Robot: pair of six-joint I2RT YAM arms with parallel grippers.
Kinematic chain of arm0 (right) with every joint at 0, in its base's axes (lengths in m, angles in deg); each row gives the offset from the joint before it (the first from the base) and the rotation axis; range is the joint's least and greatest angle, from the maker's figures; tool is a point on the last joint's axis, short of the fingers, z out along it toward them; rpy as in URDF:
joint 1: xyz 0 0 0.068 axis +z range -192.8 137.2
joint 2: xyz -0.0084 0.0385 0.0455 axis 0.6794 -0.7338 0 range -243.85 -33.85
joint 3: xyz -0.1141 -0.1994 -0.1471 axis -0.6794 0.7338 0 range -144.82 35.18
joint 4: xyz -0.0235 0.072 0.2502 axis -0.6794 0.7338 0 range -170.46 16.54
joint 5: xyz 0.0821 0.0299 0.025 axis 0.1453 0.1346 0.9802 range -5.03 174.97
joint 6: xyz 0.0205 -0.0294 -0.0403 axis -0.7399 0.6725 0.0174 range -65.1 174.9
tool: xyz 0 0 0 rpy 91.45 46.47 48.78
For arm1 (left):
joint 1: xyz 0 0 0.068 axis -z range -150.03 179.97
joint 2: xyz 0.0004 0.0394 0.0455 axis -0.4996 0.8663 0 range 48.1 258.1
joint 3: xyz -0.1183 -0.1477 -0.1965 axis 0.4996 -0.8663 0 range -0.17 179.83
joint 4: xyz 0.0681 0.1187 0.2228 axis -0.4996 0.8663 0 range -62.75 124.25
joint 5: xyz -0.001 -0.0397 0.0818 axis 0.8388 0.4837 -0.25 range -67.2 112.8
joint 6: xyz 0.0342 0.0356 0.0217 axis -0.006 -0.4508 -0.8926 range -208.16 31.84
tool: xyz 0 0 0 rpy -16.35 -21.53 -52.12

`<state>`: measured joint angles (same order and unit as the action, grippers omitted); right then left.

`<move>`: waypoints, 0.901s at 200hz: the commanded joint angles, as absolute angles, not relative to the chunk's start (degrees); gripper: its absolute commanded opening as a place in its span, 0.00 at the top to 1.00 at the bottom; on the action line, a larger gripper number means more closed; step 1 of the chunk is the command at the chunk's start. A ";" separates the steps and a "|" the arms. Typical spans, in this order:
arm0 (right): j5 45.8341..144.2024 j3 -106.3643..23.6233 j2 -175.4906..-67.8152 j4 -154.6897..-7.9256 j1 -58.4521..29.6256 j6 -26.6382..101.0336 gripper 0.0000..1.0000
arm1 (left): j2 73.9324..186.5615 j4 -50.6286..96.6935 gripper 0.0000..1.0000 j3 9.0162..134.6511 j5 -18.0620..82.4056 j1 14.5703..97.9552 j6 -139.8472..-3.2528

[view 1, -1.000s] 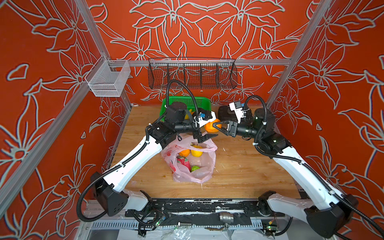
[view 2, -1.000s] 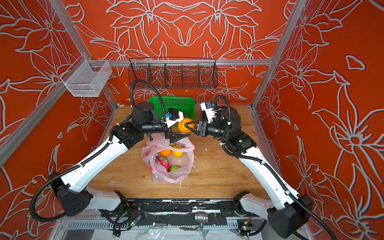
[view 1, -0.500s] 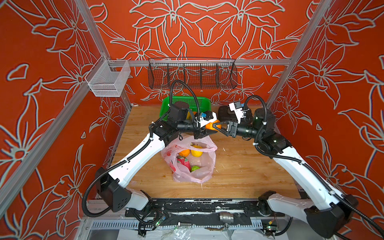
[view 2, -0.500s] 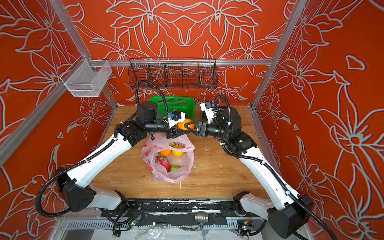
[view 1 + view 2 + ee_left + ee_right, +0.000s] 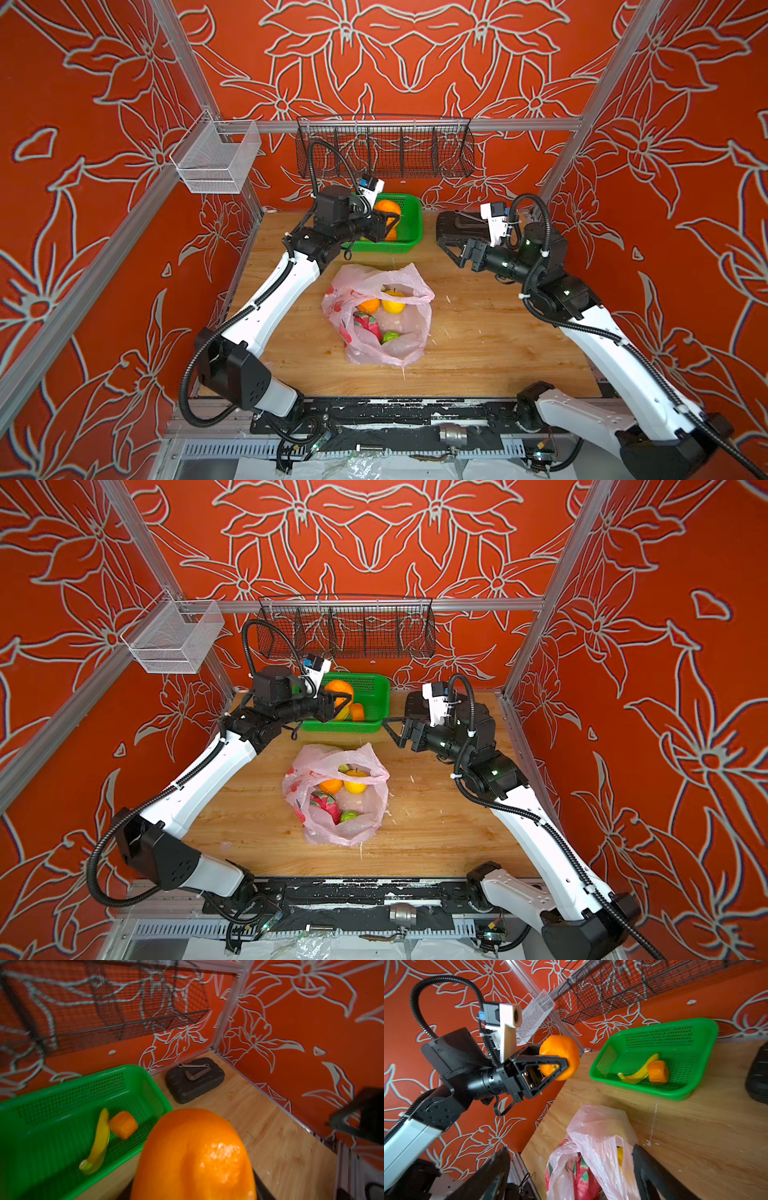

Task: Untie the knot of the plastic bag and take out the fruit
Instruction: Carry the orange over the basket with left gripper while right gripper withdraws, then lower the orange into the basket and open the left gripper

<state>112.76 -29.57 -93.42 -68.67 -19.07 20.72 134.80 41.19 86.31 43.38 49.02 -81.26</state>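
- Left gripper (image 5: 388,220) is raised off the table at the far left, its fingers clamped on either side of a big orange (image 5: 385,206), held in the air close to the green basket (image 5: 390,247).
- In that basket, on the far side of the table (image 5: 478,332), lie a yellow banana (image 5: 97,1142) and a small orange piece (image 5: 123,1125), touching each other.
- Centre stage, the pink plastic bag (image 5: 399,345) sits on the wood with its mouth gaping upward.
- Fruit shows inside it: an orange one (image 5: 369,305) beside a yellow one (image 5: 393,303) at the far edge, a magenta dragon fruit (image 5: 368,328) and a green one (image 5: 390,336) nearer.
- Right gripper (image 5: 571,1148) hovers to the far right of the bag, fingers spread wide, gripping nothing.
- Far right corner: a black block (image 5: 187,1093) with a small wrench on top.
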 commanded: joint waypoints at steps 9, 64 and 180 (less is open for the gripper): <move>109.06 -25.57 -92.32 -68.75 -19.24 20.74 0.07 | 139.02 40.62 0.64 86.49 37.66 43.74 -62.75; 109.69 -24.24 -93.30 -69.44 -19.24 18.57 0.07 | 152.00 51.30 0.71 94.76 25.23 39.96 -46.35; 108.80 -21.87 -90.29 -68.58 -19.26 17.10 0.07 | 179.16 52.41 0.72 114.85 32.70 34.77 -30.06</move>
